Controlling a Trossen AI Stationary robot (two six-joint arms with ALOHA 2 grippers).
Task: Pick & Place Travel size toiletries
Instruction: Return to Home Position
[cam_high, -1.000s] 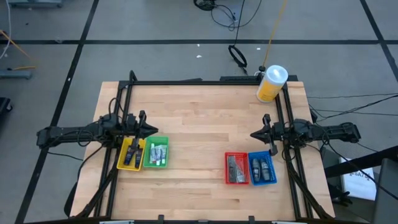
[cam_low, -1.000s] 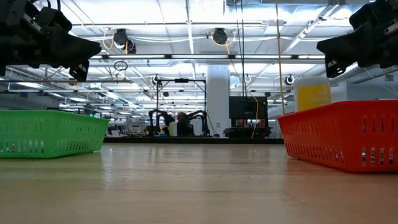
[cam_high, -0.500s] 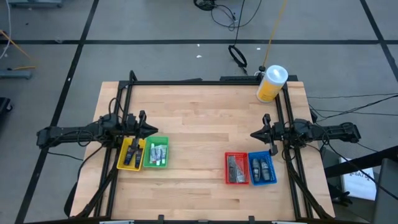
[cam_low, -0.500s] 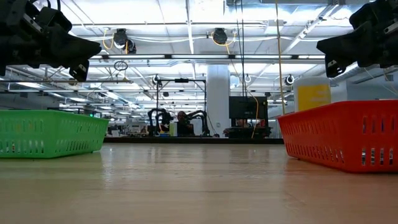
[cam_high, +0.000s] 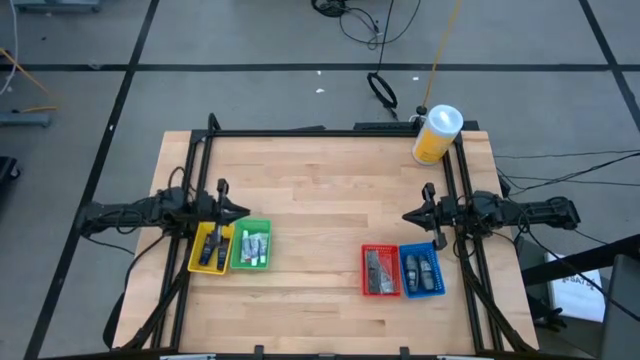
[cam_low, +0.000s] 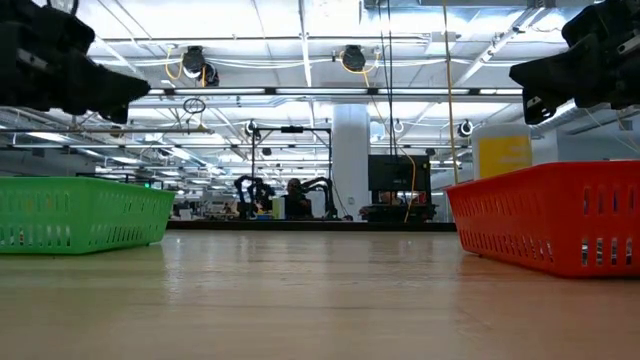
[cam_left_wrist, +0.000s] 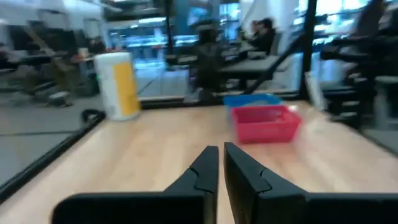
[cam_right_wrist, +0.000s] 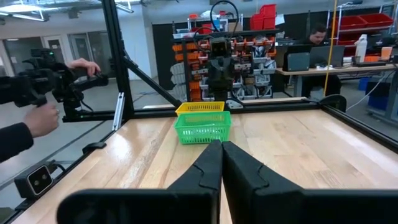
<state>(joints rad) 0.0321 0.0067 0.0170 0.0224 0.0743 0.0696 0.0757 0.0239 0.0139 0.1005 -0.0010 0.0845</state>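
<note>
The toiletries are small tubes and packets lying in four bins: dark ones in the yellow bin (cam_high: 210, 247), white and grey ones in the green bin (cam_high: 250, 245), grey ones in the red bin (cam_high: 378, 270), dark ones in the blue bin (cam_high: 421, 270). My left gripper (cam_high: 243, 211) (cam_left_wrist: 221, 154) hovers shut above the yellow and green bins' far ends. My right gripper (cam_high: 406, 215) (cam_right_wrist: 221, 148) hovers shut over bare wood, beyond the red and blue bins. In the low view the left gripper (cam_low: 140, 90) and the right gripper (cam_low: 518, 78) both hang well above the table.
A big yellow canister (cam_high: 436, 135) with a white lid stands at the far right corner. A black frame (cam_high: 330, 131) runs along the table's edges. Bare wood lies between the two bin pairs. The right wrist view shows a person's hands (cam_right_wrist: 43, 118) beyond the table's left side.
My left gripper has drawn back a little toward the table's left edge, staying shut and raised. The right arm and the bins have kept still.
</note>
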